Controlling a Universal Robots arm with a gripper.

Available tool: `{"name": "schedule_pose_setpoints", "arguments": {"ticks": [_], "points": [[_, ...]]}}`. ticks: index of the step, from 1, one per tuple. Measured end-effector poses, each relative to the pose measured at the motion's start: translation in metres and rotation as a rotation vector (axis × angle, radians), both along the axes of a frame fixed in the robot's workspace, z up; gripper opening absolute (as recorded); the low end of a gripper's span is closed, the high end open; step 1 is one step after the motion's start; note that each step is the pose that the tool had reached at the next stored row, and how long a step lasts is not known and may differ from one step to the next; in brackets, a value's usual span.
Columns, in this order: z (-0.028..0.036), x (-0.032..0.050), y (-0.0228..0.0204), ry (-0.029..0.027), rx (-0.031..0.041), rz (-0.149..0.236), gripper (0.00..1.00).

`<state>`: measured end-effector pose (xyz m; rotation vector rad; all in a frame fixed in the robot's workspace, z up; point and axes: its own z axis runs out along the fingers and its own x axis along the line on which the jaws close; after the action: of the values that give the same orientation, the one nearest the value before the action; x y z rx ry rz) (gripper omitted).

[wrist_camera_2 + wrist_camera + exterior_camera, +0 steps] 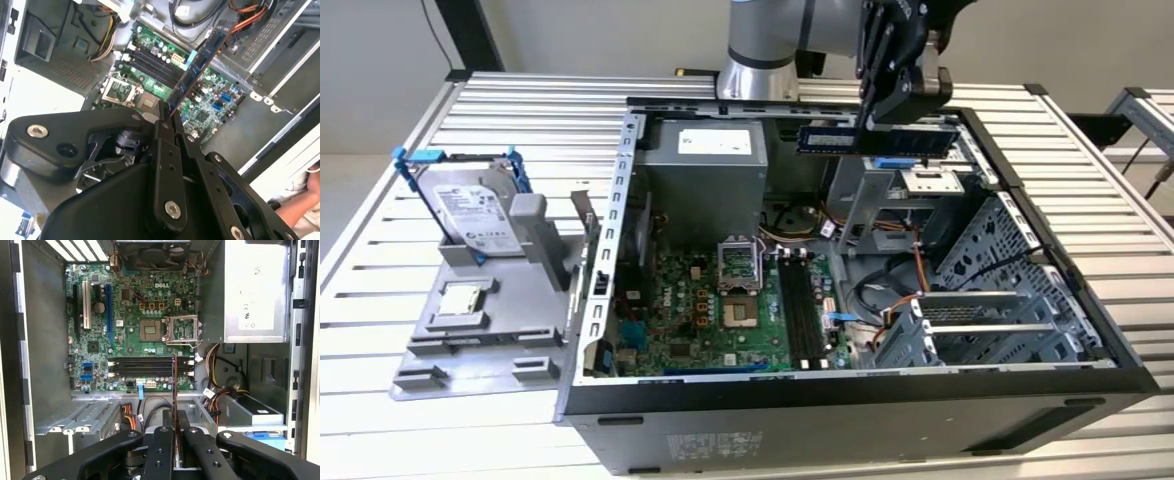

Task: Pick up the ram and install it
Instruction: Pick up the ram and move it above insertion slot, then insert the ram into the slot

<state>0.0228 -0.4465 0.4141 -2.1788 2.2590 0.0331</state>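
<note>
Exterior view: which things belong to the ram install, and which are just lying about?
In the job: ram, held in gripper; empty slots on the motherboard.
Lying about: hard drive; grey stand.

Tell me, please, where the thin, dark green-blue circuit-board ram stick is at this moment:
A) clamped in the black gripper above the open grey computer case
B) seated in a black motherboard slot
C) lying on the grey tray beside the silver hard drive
A: in the exterior view the ram is pinched by the gripper above the open case, and in the first wrist view it is held apart from the black slots.
</note>
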Motion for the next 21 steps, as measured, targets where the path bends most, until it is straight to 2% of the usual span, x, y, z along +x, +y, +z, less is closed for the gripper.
{"name": "schedule_pose_setpoints", "arguments": {"ticks": [21], "points": [[-0.0018, 0.0, 0.0, 0.0, 0.0009, 0.0, 0.0]]}}
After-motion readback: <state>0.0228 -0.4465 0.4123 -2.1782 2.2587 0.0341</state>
